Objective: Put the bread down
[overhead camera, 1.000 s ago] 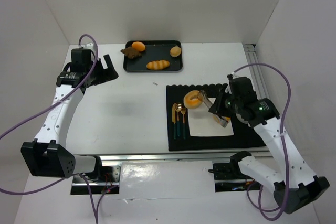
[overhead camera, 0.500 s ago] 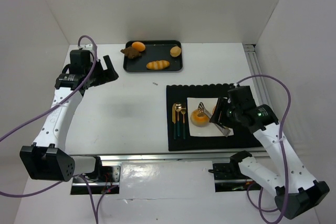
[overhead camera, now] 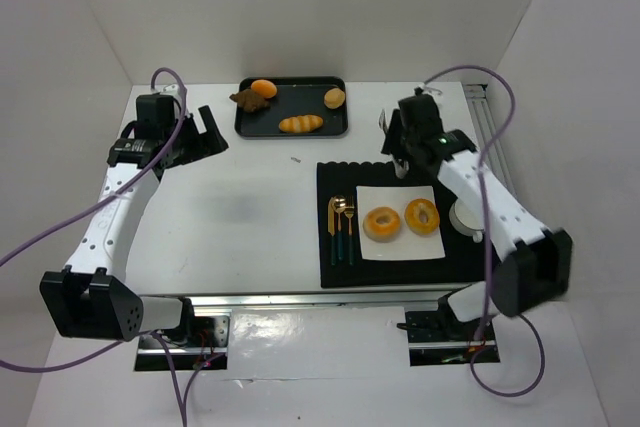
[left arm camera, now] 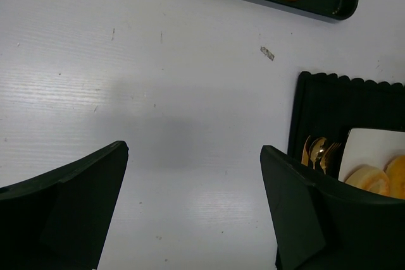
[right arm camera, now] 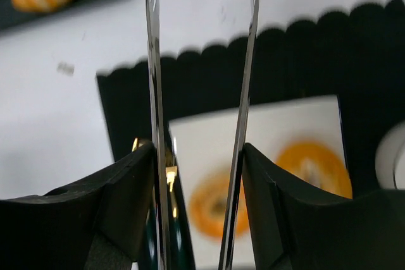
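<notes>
Two ring-shaped breads (overhead camera: 381, 222) (overhead camera: 422, 216) lie side by side on the white plate (overhead camera: 400, 247), which sits on the black mat (overhead camera: 400, 172). My right gripper (overhead camera: 397, 142) hovers over the mat's far edge, its jaws part open, holding a pair of metal tongs (right arm camera: 152, 61). The tongs' blades stand apart with nothing between them. Below them in the right wrist view are the plate (right arm camera: 272, 124) and both breads (right arm camera: 313, 165) (right arm camera: 202, 213). Far off at the back left, my left gripper (overhead camera: 205, 132) is open and empty over bare table (left arm camera: 193, 150).
A black tray (overhead camera: 292, 107) at the back holds a striped loaf (overhead camera: 300, 124), two round buns (overhead camera: 264, 88) (overhead camera: 335, 98) and a brown pastry (overhead camera: 248, 99). Gold cutlery (overhead camera: 342, 227) lies on the mat left of the plate. A white cup (overhead camera: 465, 217) stands right of the plate.
The right arm carried a ring bread in the tongs down onto the plate and released it. It then swung back to the mat's far edge. The left arm stayed put.
</notes>
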You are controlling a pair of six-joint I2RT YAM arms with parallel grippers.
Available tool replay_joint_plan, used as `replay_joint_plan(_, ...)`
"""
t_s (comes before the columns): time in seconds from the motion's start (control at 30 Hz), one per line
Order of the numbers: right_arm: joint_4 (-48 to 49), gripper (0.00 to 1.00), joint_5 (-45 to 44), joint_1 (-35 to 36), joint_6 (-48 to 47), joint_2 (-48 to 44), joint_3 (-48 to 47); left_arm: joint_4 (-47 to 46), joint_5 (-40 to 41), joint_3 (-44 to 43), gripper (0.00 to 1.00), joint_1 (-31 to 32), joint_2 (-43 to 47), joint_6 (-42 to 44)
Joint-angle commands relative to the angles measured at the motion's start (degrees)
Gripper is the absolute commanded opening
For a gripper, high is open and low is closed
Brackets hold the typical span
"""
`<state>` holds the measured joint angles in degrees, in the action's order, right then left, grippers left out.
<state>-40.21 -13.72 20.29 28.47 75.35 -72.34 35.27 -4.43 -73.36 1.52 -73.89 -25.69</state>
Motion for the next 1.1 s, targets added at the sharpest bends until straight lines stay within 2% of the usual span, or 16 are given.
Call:
replay_joint_plan(0.0,19.0,0.62,-10.8,-0.6,-4.9,12.0,-4.2,-1.7,-1.2,-0.4,0.99,-0.4,-0.7,0.4)
replay_joint_plan(0.2,33.8,0.62,-13.6,-2.5,-8.9,28.3,-9.4,-1.1,-0.7,-0.4,0.99,-0.4,-1.8,1.5)
replay_joint_plan(0.27,35.2,0.64,-12.9,-3.2,-8.9,33.6,-11.5,-1.1,-0.7,-0.4,0.99,-0.4,-1.8,1.5)
replay_joint_plan(0.3,35.8,0.68,-12.4,-3.2,-8.9,35.0,-12.4,-1.1,-0.7,-0.4,0.99,-0.4,-1.8,2.0)
replay_joint_plan(0.33,35.8,0.79,-12.4,-3.2,-8.9,36.2,-13.2,-1.1,-0.7,-0.4,0.99,-0.4,-1.8,2.1)
replay_joint_plan(0.37,35.8,0.98,-12.4,-3.8,-8.9,38.0,-14.1,-1.1,-0.7,-0.9,0.99,-0.4,-1.8,2.1)
replay_joint_plan(0.47,29.2,1.00,-14.7,-3.8,-8.3,40.0,-21.4,-1.1,-1.2,-0.9,0.99,-0.4,-2.4,2.1)
replay_joint_plan(0.57,20.2,1.00,-17.0,-4.3,-6.0,40.0,-28.5,-1.1,-1.2,-1.4,0.99,-0.4,-2.4,2.1)
replay_joint_plan(0.7,11.9,1.00,-17.7,-5.4,-4.2,35.5,-31.4,-1.1,-1.8,-1.4,0.99,-0.4,-2.4,2.1)
replay_joint_plan(0.87,9.7,1.00,-16.6,-7.5,-3.6,26.0,-21.4,-1.1,-2.9,-1.4,0.99,-0.4,-2.4,2.1)
replay_joint_plan(1.07,9.2,1.00,-16.6,-9.9,-0.8,19.9,-8.9,-1.1,-3.4,-2.0,0.99,-0.4,-2.9,2.1)
